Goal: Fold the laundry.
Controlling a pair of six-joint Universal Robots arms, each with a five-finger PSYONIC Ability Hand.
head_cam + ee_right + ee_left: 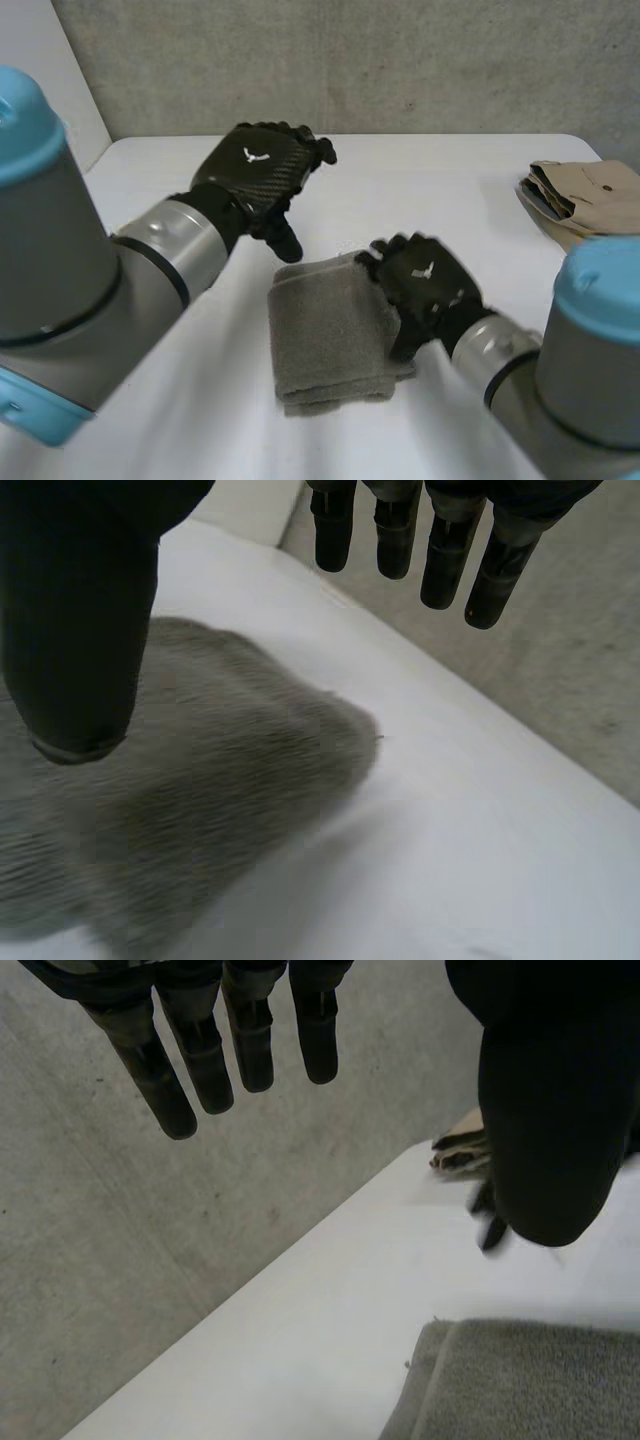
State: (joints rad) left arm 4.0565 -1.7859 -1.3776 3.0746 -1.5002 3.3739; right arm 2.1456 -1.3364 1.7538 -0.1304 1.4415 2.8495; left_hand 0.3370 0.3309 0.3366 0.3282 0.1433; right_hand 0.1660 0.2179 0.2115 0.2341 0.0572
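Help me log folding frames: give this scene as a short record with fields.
towel: grey, folded, lying mid-table
left hand: open, fingers straight, off the towel, beyond its far corner
right hand: open, fingers straight, at the towel's right edge; contact unclear
clothes: beige, folded, at the far right of the table
table: white
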